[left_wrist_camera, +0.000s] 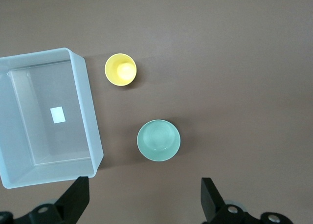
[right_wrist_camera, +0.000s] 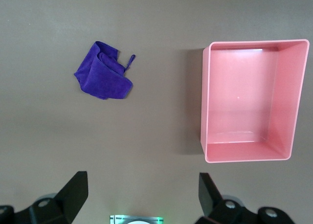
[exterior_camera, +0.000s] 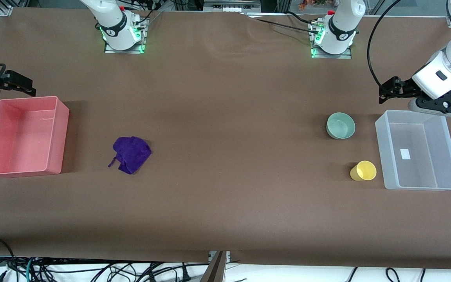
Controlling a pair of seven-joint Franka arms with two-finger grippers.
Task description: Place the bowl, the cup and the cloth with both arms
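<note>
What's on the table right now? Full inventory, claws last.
bowl: 1, pale mint green, upright on the table beside the clear bin, toward the left arm's end.
cup: 1, yellow, on the table beside the clear bin, nearer the front camera than the bowl.
cloth: 1, deep purple, crumpled on the table beside the pink bin.
clear bin: 1, translucent, left arm's end; only a small white label inside.
pink bin: 1, pink, right arm's end, nothing inside.
left claw: open, raised by the clear bin.
right claw: open, raised by the pink bin.
</note>
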